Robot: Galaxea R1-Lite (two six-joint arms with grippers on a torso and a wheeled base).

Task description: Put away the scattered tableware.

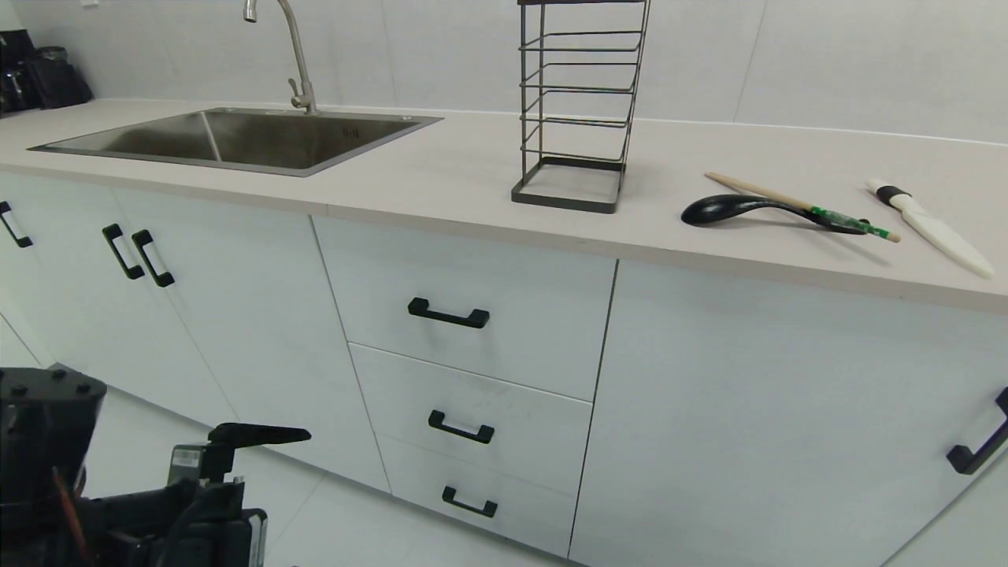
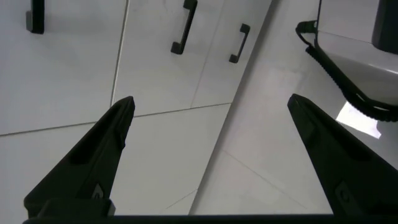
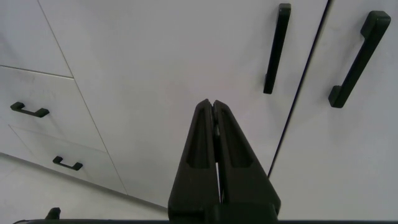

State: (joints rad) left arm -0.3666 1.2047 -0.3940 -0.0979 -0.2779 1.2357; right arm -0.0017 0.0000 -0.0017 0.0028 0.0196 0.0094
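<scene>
the black spoon (image 1: 744,209), chopsticks (image 1: 795,203) and white knife (image 1: 937,230) lay on the table (image 1: 441,173) right of the wire rack (image 1: 579,102), so the job called for lifting an arm up there first: left end effector (image 2: 211,102) hung low, spread wide, right end effector (image 3: 213,106) pinched together empty, facing cabinet doors (image 3: 155,62).

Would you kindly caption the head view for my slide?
Black ladle, wooden chopsticks and white knife lie on the counter right of the wire rack; sink farther left.
</scene>
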